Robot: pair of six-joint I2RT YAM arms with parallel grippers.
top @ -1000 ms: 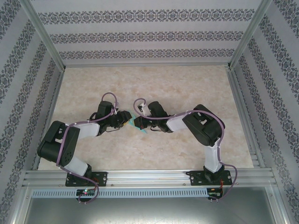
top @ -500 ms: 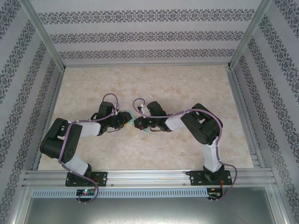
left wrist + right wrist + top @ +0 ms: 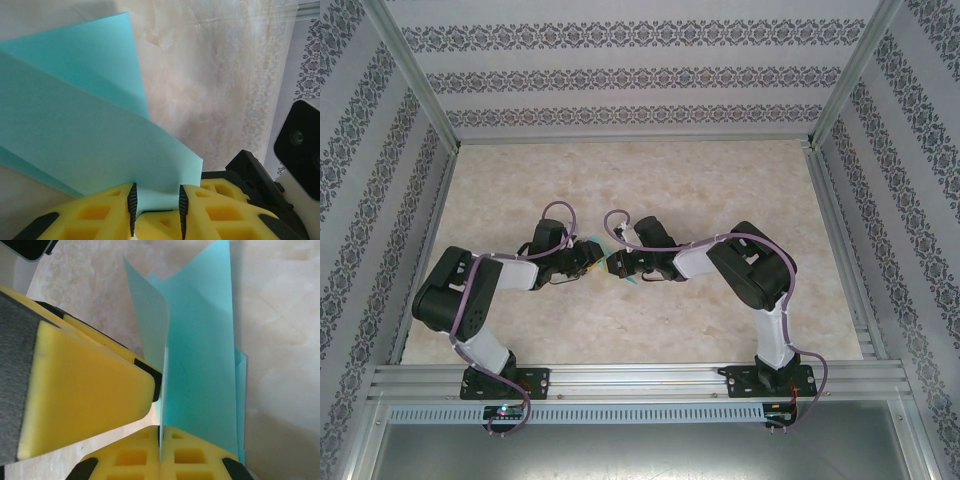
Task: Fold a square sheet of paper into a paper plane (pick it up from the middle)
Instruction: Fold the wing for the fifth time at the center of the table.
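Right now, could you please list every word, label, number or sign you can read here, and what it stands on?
None: no readable text anywhere. The turquoise sheet of paper is blank, the yellow left claw and right claw carry no markings, and the wallpaper bears ornament, not letters.

Bright, even, diffuse light, shadows soft. Wrist views: left gripper fingers [image 3: 90,215] closest to lens slightly soft; turquoise paper [image 3: 75,135] ahead of jaws crisp, faint shadow right of it.
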